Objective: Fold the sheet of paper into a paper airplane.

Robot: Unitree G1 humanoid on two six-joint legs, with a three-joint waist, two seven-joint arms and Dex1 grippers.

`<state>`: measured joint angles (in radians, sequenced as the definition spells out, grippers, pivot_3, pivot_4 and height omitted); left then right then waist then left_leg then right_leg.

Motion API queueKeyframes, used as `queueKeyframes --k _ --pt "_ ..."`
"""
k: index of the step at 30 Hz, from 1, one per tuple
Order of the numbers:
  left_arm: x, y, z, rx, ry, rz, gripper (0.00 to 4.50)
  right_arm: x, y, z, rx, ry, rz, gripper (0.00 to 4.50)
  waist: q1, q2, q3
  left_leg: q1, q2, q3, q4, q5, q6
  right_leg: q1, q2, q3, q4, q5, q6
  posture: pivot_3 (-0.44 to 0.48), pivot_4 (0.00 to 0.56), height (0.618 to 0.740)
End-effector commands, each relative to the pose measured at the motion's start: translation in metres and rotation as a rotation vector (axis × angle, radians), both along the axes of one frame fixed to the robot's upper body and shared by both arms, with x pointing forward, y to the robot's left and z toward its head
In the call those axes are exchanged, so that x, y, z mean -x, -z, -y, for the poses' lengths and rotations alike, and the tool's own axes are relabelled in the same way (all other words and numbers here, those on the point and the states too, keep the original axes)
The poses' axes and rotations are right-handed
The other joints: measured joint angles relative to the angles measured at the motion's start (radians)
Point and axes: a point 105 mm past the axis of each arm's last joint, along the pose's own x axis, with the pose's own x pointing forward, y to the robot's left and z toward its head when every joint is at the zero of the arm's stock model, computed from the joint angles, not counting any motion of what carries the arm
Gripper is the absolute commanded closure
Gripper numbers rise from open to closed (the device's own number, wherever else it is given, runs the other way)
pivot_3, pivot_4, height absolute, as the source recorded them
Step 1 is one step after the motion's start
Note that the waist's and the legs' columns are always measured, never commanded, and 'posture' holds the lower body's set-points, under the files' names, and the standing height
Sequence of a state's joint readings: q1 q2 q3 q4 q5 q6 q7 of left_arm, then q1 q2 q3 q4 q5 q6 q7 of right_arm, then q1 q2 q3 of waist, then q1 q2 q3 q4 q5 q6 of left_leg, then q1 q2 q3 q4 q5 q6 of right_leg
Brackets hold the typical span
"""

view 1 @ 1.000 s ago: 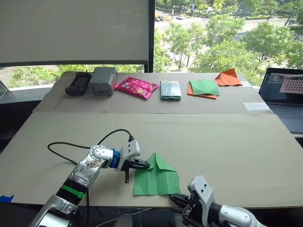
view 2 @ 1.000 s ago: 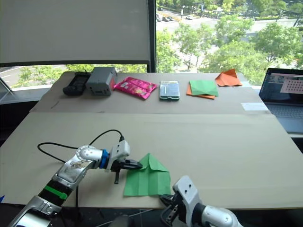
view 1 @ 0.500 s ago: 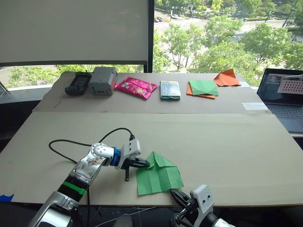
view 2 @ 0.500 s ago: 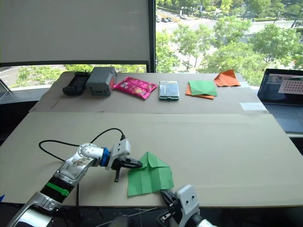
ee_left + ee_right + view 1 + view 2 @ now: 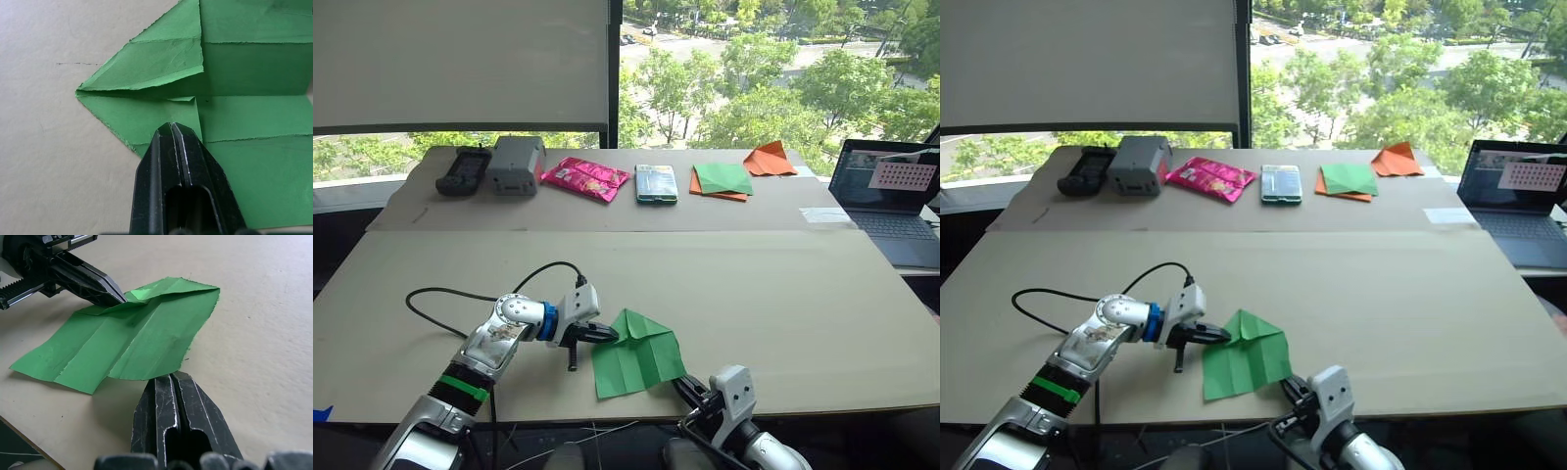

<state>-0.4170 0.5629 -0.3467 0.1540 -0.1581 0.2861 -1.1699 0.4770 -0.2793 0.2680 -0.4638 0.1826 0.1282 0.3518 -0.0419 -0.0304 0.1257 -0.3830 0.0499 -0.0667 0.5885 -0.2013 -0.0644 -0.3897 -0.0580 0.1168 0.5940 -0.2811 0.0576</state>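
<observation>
Left tool closed on sheet of paper.

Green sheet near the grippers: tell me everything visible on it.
The sheet of paper is thin bright green, creased lengthwise, with two corners folded into a point. It lies on the table near the front edge. The left gripper, shut, presses on it beside the point. The right gripper, shut, sits at its edge.

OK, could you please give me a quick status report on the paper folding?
Left gripper shut, tips on the sheet of paper. Right gripper shut at the sheet's near edge. Sheet partly folded, nose pointed. Nothing in the way.
</observation>
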Motion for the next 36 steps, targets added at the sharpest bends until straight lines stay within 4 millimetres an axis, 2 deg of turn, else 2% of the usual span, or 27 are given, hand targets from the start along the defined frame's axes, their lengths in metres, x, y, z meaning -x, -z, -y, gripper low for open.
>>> queueKeyframes --k 1,5,9,12,15,18,20,24,26,30,36 --pt "0.007 0.022 -0.007 -0.074 -0.021 -0.067 4.48 -0.038 -0.034 0.013 0.006 0.064 0.157 4.5 -0.001 -0.006 0.002 0.0 0.001 0.0 -0.001 0.0 0.0 -0.001 0.0 -0.001 -0.001 0.0 0.0 0.0 0.15 0.736" --pt "0.007 0.022 -0.008 -0.073 -0.023 -0.065 4.48 -0.045 -0.048 0.011 0.003 0.037 0.188 4.5 -0.004 -0.013 0.002 -0.002 0.002 0.0 -0.001 0.0 0.001 0.002 -0.001 -0.003 -0.005 0.0 -0.001 0.0 0.15 0.736" --pt "0.008 0.021 -0.008 -0.071 -0.027 -0.066 4.48 -0.046 -0.055 0.009 0.034 0.002 0.185 4.5 -0.004 -0.014 0.002 -0.002 0.002 0.001 -0.001 0.001 0.002 0.001 -0.001 -0.005 -0.008 0.001 -0.001 0.0 0.15 0.736" --pt "0.008 0.021 -0.008 -0.07 -0.03 -0.067 4.48 -0.05 -0.063 0.017 0.096 -0.004 0.176 4.5 -0.003 -0.011 0.003 0.0 0.002 0.005 0.0 0.001 0.002 0.0 -0.001 -0.002 -0.006 0.001 -0.001 0.0 0.15 0.736" --pt "0.009 0.022 -0.008 -0.069 -0.03 -0.069 4.48 -0.059 -0.071 0.025 0.178 -0.008 0.182 4.5 0.008 -0.002 0.004 0.006 -0.001 0.007 0.006 0.001 0.002 -0.003 -0.001 0.002 0.001 0.002 0.001 0.0 0.15 0.736" --pt "0.01 0.022 -0.008 -0.07 -0.031 -0.07 4.48 -0.064 -0.075 0.025 0.214 -0.026 0.176 4.5 0.024 0.003 0.001 0.011 -0.002 0.01 0.002 0.001 0.002 0.001 0.002 0.006 0.007 0.004 0.004 0.0 0.15 0.736" --pt "0.009 0.022 -0.008 -0.069 -0.034 -0.069 4.48 -0.063 -0.071 0.022 0.219 -0.045 0.143 4.5 0.025 0.005 -0.001 0.011 -0.002 0.01 0.002 0.005 0.011 0.001 0.003 0.007 0.016 0.005 0.005 0.0 0.15 0.736" --pt "0.01 0.022 -0.009 -0.07 -0.038 -0.068 4.48 -0.06 -0.057 0.023 0.245 -0.051 0.075 4.5 0.024 0.007 -0.007 0.012 -0.002 0.009 0.002 -0.001 0.022 0.004 0.004 0.007 0.016 0.005 0.006 0.0 0.15 0.736" --pt "0.01 0.021 -0.008 -0.068 -0.039 -0.069 4.48 -0.058 -0.048 0.03 0.287 -0.061 0.035 4.5 0.023 0.007 -0.007 0.011 -0.002 0.009 0.002 -0.001 0.023 0.004 0.004 0.007 0.016 0.005 0.006 0.0 0.15 0.736" --pt "0.011 0.021 -0.008 -0.07 -0.038 -0.069 4.48 -0.047 -0.045 0.042 0.316 -0.131 -0.03 4.5 0.02 0.005 -0.005 0.011 -0.003 0.01 0.004 -0.001 0.022 0.004 0.004 0.007 0.015 0.005 0.006 0.0 0.15 0.736" --pt "0.011 0.022 -0.007 -0.071 -0.033 -0.069 4.48 -0.021 -0.04 0.044 0.299 -0.298 -0.156 4.5 0.012 0.003 -0.003 0.012 -0.002 0.009 0.004 -0.006 0.015 0.002 0.003 0.007 0.015 0.005 0.005 0.0 0.15 0.736"
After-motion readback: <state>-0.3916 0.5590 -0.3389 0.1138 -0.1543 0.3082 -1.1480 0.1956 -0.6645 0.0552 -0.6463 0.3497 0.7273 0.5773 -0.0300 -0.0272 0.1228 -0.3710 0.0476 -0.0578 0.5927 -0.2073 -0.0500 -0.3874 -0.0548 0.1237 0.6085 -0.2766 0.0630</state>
